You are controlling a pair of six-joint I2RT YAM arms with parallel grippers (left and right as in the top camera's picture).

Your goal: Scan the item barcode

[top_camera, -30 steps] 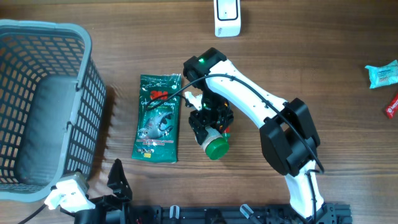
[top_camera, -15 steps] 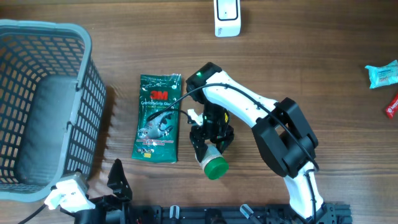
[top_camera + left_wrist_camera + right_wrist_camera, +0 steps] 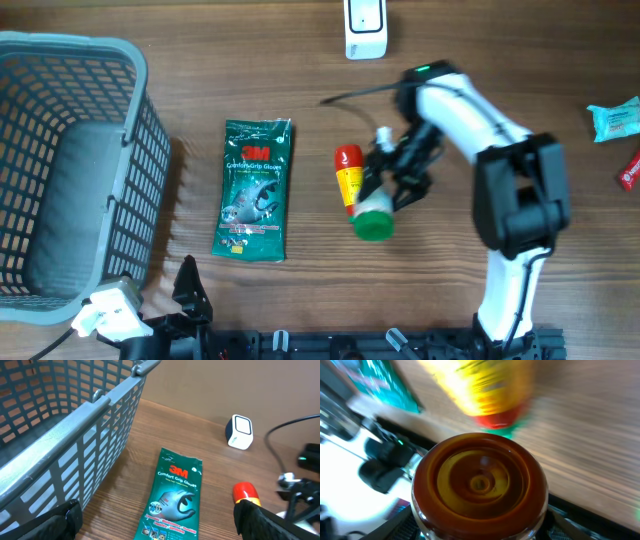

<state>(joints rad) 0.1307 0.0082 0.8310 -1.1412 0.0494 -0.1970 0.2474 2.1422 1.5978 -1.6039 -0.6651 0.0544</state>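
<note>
Over wooden desk [image 3: 200,60], gripping jar [image 3: 374,222] in part-open right end effector [image 3: 392,185]; lay it down on desk, right of red and yellow bottle.

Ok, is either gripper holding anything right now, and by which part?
The right gripper holds the green-lidded jar by the sides of its body, its brown end facing the wrist camera. The left gripper is open and empty.
</note>
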